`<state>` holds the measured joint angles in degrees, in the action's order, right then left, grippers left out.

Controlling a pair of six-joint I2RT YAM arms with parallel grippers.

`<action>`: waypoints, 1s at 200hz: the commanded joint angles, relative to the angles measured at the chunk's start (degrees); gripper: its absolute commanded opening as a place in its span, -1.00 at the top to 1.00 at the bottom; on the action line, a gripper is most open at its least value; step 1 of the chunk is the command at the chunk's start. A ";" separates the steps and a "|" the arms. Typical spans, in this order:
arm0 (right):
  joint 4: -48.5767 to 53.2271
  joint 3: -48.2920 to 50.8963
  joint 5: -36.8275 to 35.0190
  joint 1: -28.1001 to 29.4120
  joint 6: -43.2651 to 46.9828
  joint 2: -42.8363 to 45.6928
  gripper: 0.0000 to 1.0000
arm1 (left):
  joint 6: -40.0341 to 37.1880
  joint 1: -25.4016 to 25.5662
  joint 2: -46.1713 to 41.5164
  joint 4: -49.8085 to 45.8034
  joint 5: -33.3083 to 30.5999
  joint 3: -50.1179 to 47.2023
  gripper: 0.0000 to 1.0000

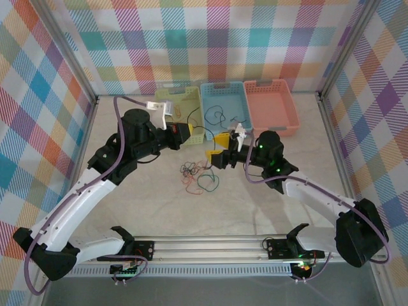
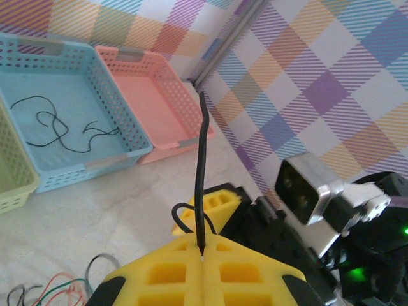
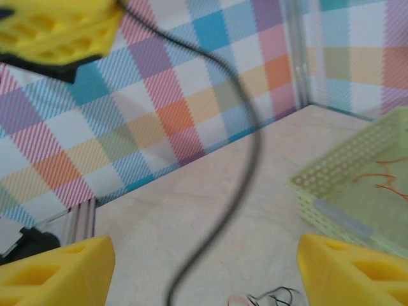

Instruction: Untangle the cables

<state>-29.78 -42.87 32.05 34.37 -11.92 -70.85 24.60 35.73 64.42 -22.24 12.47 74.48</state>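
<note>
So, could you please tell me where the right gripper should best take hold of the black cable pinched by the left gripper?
Grip the slack stretch of the black cable hanging below the left gripper. It curves down between the open fingers of the right gripper, so coming in level and closing across the strand probably works best.

Black cable (image 3: 250, 153): a soft, out-of-focus curve in the right wrist view; its lower end runs off the bottom edge.
Left gripper (image 2: 203, 248): its yellow fingers (image 2: 159, 274) are cropped by the bottom edge of its own wrist view; the cable's pinched end is hidden between them.
Right gripper (image 3: 205, 252): fingertips (image 3: 60, 271) cut off at both lower corners.
Knot of cables (image 1: 194, 173): too small from above to tell which strand crosses which; clipped at the left wrist view's bottom-left corner.
Green basket (image 3: 338, 172): blurred, cut by the right edge; the orange strand (image 3: 390, 187) inside runs out of frame.
</note>
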 commanded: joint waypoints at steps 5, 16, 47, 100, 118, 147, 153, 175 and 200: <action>-0.18 -4.74 -1.63 0.73 2.82 -2.91 -0.46 | -0.02 -0.66 0.72 1.55 4.12 3.08 1.00; 0.21 -5.91 -2.41 0.79 3.34 -4.28 -0.37 | 0.05 -0.60 0.83 1.39 4.40 3.76 1.00; 0.78 -6.32 -2.48 0.74 3.93 -6.72 -0.05 | -1.06 -0.66 1.54 -1.09 4.14 8.29 1.00; -1.68 -2.61 -4.31 0.74 4.83 -8.66 0.33 | 0.50 -0.67 5.96 -4.28 8.12 21.37 1.00; -3.25 -0.59 -6.43 0.74 5.80 -9.71 0.37 | 1.16 -0.66 7.12 -5.61 8.45 26.21 1.00; -3.50 1.36 -8.01 0.68 7.38 -11.83 0.39 | 0.83 -0.66 9.99 -9.85 9.06 36.23 1.00; -3.35 1.62 -8.46 0.70 7.72 -12.30 0.39 | 0.63 -0.66 10.61 -10.94 9.06 38.35 1.00; -3.78 2.80 -10.17 0.70 8.62 -13.90 0.39 | -0.10 -0.66 13.02 -14.40 8.26 46.18 1.00; -3.49 2.98 -11.96 0.55 9.37 -15.38 0.39 | 0.06 -0.66 14.96 -15.55 7.51 51.99 1.00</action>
<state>-31.31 -40.40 22.41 34.96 -4.95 -84.95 25.02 35.68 78.17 -35.18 20.08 120.99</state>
